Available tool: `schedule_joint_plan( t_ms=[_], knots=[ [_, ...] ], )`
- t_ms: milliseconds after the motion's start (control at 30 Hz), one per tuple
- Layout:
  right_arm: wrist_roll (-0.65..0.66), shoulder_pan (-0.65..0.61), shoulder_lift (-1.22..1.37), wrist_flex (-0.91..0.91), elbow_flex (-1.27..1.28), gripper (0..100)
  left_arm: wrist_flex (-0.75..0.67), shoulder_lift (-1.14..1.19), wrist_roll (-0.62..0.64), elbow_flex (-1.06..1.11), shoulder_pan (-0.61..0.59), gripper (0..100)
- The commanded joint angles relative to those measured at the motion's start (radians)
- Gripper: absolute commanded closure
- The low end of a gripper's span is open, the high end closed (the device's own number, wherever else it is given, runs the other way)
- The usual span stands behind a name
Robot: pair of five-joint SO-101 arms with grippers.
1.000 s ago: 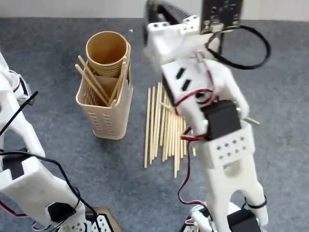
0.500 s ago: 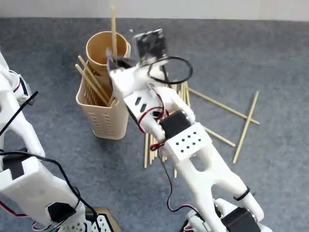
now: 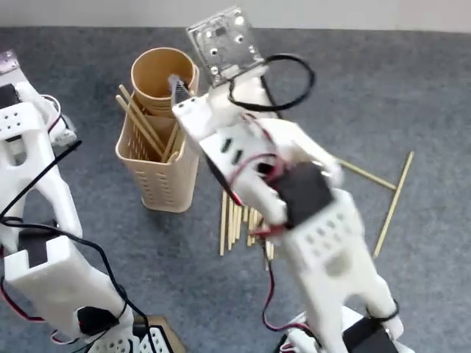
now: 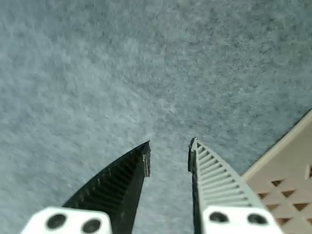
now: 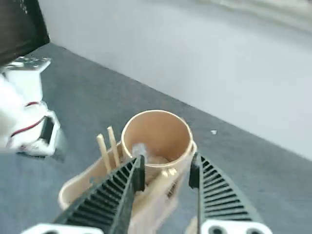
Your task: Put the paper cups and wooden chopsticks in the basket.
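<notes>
Right claw (image 5: 167, 163) hangs with its jaws apart and nothing pinched between them, right over the basket (image 3: 165, 180) and just beside the paper cup (image 3: 163, 77). Half a second ago it held one wooden chopstick upright above that cup, and a second ago it was raised high above the grey mat (image 3: 412, 95). I judge the stick has just been let go into the basket, so that is one more delivered. The cup stands upright in the far end of the basket, tan and open-mouthed, and several slanted chopsticks (image 3: 140, 121) lean in the near compartment. The pile lies just beside the basket, and two stray sticks (image 3: 394, 202) lie well apart from it, so plenty remains. Left claw (image 4: 169, 146) has swung since then and is spread open over bare mat near the basket's corner.
</notes>
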Motion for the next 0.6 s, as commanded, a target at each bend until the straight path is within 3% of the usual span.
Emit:
schedule_joint_plan(
  t_ms=[0,133,267,367,567],
  knots=[
    [0.147,0.096,-0.015,0.361,-0.249,83.8,0.005,-0.002,0.080,0.015,0.018,84],
    [0.407,0.228,-0.012,0.576,-0.220,83.8,-0.104,-0.002,0.101,0.125,0.036,84],
    [0.763,0.390,-0.012,0.619,0.091,83.8,-0.204,-0.004,0.100,0.226,0.051,84],
    [0.956,0.461,-0.021,0.404,0.475,83.8,-0.230,-0.004,0.100,0.240,0.059,84],
    [1.019,0.503,-0.013,-0.197,1.070,83.8,-0.229,-0.004,0.100,0.242,0.073,84]
  ],
)
